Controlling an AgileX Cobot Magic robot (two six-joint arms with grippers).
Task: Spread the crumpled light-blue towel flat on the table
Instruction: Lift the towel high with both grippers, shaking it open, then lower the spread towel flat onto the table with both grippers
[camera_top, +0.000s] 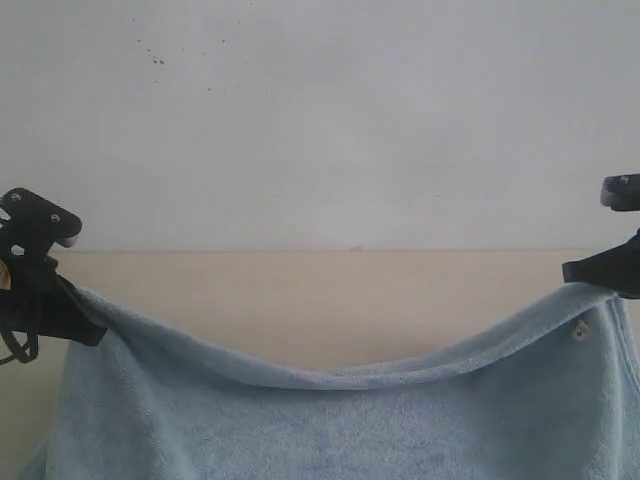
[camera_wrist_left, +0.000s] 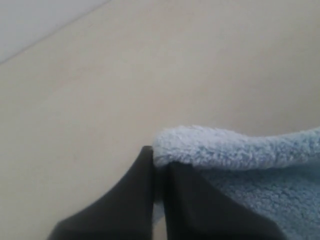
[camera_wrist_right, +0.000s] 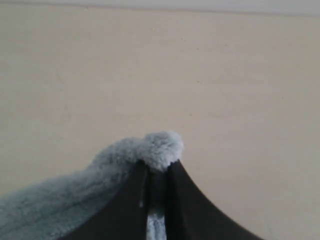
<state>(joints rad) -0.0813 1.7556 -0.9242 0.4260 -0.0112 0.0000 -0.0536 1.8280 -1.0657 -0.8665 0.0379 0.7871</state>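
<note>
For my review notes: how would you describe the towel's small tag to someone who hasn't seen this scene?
A light-blue towel is held over the beige table, pinched at its upper corners by the left gripper and right gripper, its top edge sagging between them. Just below the corner in the right gripper sits the tag, the only small white patch on the blue cloth.
</note>
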